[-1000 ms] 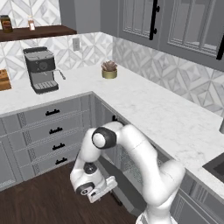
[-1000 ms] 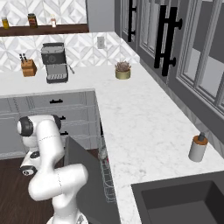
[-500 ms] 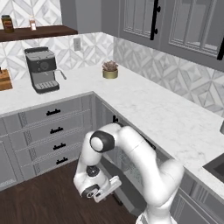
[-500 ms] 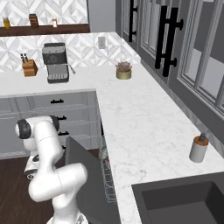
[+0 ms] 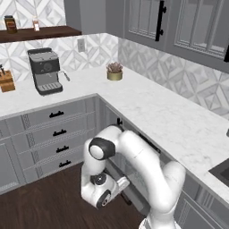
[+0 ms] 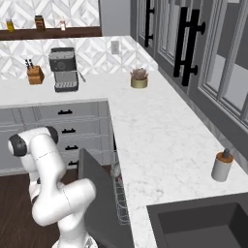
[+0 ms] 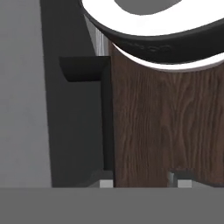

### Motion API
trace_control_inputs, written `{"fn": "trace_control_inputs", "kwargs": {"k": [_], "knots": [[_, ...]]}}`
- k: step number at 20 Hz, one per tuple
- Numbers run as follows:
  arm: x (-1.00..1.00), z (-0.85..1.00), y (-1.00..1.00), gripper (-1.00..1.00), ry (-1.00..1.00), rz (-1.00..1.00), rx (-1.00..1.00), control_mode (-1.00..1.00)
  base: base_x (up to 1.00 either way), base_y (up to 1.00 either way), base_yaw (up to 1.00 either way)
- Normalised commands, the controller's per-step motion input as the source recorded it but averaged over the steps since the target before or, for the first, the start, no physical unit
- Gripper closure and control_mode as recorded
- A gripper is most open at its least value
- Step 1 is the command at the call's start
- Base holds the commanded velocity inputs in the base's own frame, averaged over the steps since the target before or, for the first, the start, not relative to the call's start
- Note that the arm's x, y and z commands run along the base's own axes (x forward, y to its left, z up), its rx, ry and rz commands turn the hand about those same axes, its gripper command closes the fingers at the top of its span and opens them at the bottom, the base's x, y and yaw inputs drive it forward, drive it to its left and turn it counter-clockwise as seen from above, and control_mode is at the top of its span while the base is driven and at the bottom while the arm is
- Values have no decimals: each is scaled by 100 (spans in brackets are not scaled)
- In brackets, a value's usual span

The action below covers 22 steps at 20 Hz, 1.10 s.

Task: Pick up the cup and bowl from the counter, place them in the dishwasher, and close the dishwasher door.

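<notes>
The dishwasher door (image 6: 99,193) stands partly raised, a grey panel beside the wire rack (image 6: 121,198) of the dishwasher under the counter (image 6: 145,131). My arm bends far down, with its wrist (image 5: 103,197) close to the floor at the door's outer side. In the hand view the door (image 7: 26,109) is a grey face on the left, with a thin dark bar (image 7: 107,113) along its edge. My gripper (image 7: 143,183) points along that edge, its tips part way apart with wooden floor showing between them. They clamp nothing. The cup and the bowl are out of view.
On the counter stand a coffee machine (image 5: 44,71), a knife block (image 5: 6,80), a yellow plant pot (image 5: 114,71) and a soap dispenser (image 6: 222,165) near the dark sink (image 6: 203,223). Grey drawers (image 5: 53,129) line the left run. Dark wood floor (image 5: 44,201) lies below.
The hand has sunk a little lower toward the floor beside the door. The counter and the things on it stay as they were.
</notes>
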Motion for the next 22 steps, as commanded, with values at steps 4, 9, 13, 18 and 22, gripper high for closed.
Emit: {"fn": "trace_control_inputs", "kwargs": {"k": [4, 9, 13, 18, 22], "knots": [[63, -19, -96, -100, 8, 0, -50, -100, 0, 0, 0], [87, -6, -98, -100, 9, 0, -53, -100, 0, 0, 0], [89, -24, -100, -100, 0, 1, -58, -100, 0, 0, 0], [80, -79, -85, -100, -3, 1, -56, -100, 0, 0, 0], [37, -99, 0, -100, -26, 0, -86, -100, 0, 0, 0]]}}
